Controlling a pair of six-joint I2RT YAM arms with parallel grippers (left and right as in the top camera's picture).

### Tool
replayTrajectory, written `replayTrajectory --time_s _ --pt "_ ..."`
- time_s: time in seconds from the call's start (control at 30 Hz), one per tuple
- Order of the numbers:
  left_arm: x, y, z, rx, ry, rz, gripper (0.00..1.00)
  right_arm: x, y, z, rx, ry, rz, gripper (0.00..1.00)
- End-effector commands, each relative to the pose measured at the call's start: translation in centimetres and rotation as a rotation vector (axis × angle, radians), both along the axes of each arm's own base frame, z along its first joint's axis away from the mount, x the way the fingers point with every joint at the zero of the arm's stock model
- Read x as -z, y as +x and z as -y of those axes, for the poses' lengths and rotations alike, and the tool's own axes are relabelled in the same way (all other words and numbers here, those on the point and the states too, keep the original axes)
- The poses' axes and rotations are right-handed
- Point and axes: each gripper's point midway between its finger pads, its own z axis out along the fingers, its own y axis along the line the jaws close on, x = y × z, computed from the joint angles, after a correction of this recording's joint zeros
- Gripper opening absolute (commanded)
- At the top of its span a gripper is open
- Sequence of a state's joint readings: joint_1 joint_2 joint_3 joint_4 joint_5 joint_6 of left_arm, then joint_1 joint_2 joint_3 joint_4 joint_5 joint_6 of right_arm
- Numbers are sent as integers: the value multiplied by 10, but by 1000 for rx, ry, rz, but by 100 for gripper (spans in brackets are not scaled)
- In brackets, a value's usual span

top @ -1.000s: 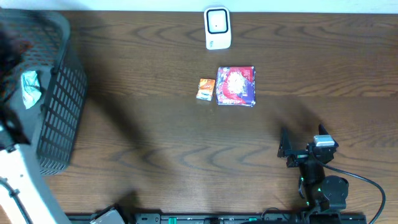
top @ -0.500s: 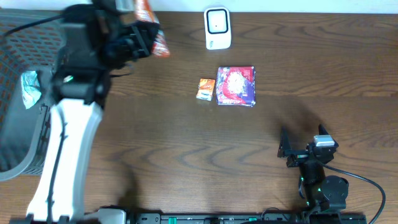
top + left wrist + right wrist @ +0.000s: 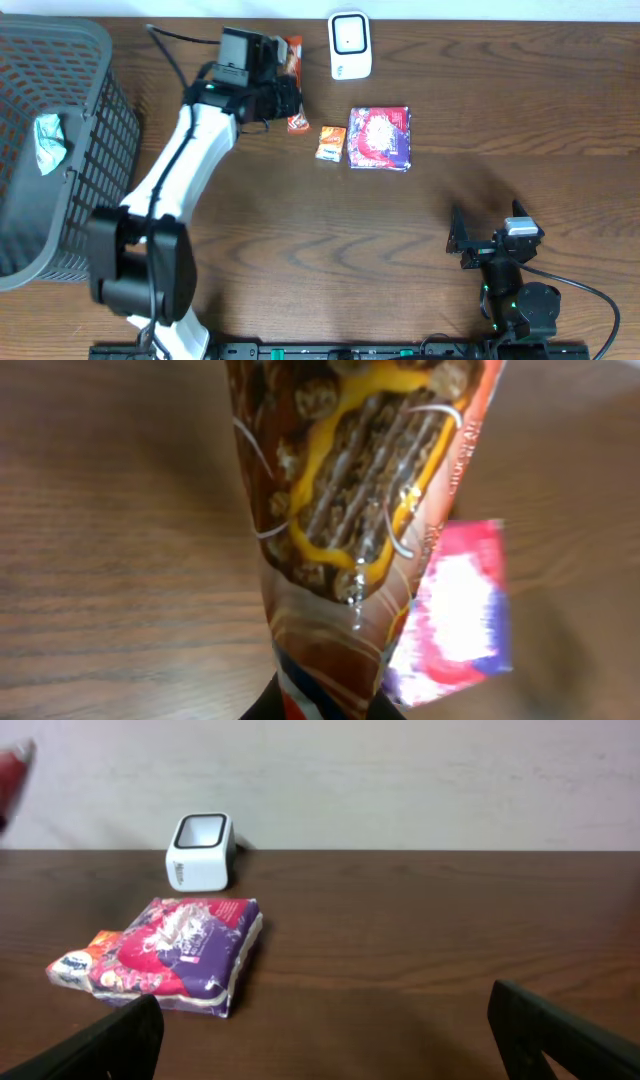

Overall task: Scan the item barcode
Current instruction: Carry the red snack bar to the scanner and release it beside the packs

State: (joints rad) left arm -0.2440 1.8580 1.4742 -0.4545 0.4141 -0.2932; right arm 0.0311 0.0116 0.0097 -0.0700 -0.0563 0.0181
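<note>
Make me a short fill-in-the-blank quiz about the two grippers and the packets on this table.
1. The left gripper is shut on the snack packet, while the right gripper stands ____.
2. In the overhead view, the small orange packet lies just ____ of the purple packet.
3. The pale crumpled wrapper lies inside the ____.

Missing words: open; left; basket.

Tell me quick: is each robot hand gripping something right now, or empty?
Left gripper: closed on the snack packet.
Right gripper: open, holding nothing.
</note>
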Motion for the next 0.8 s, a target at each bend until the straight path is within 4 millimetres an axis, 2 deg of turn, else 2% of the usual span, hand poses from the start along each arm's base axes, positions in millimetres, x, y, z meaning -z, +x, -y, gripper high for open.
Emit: replayTrajectory --time_s 0.0,0.17,0.37,0.43,0.47,0.6,0.63,0.77 --pt "25 3 -1 7 79 -21 7 1 0 1 3 14 0 99" --pt "64 -5 16 48 102 -99 8 1 0 1 3 14 0 99" --pt "93 -16 30 83 123 -158 8 1 0 1 3 14 0 99" --pt "97 -18 31 87 126 -167 38 1 0 1 3 14 0 99" --pt "98 -18 31 87 127 -169 42 1 0 1 3 14 0 99" --pt "98 -19 30 85 130 -171 44 1 0 1 3 14 0 99" --pt "98 -19 30 86 130 -172 50 1 0 1 3 15 0 99" --pt "88 -17 31 87 120 -152 50 1 0 1 3 14 0 99"
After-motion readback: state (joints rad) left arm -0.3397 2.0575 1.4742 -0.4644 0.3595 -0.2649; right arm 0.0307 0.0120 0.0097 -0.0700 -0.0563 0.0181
